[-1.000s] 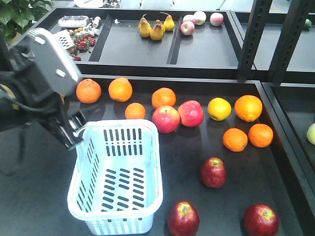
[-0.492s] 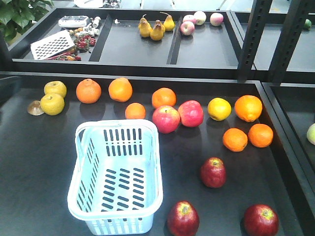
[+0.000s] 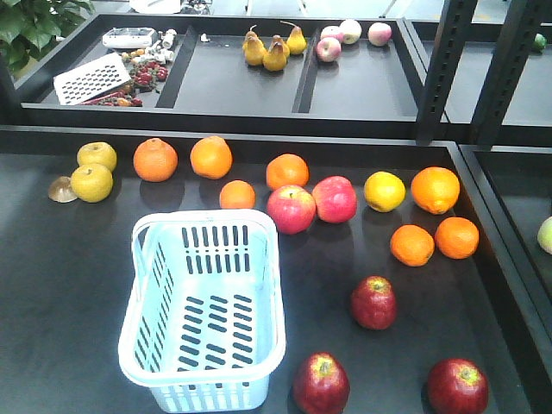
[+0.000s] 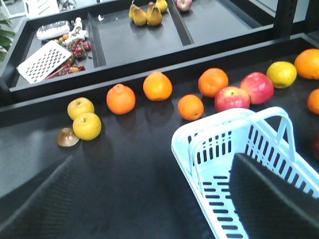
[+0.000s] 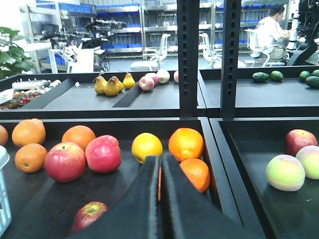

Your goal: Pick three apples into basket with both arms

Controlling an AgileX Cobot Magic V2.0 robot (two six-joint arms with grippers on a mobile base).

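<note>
The right gripper (image 5: 158, 163) is clenched at the bottom centre of its view, fingers pressed together on nothing. A dark apple (image 5: 88, 215) lies at its lower left. The left gripper (image 4: 154, 159) is spread wide and holds nothing. Its blurred fingers (image 4: 40, 204) fill the two lower corners of its view, the right-hand one in front of the basket (image 4: 199, 149).

No arm shows in the front view. A second apple (image 3: 321, 384) and a third apple (image 3: 457, 386) lie along the bottom edge, the second just beside the basket's near right corner. The first apple sits above and between them, apart from both. All three are on the table (image 3: 69, 285), outside the basket. Further back, at mid frame, two pink apples (image 3: 291, 209) touch among scattered oranges (image 3: 211, 157). Pears (image 3: 274, 50) lie in the top tray.
</note>
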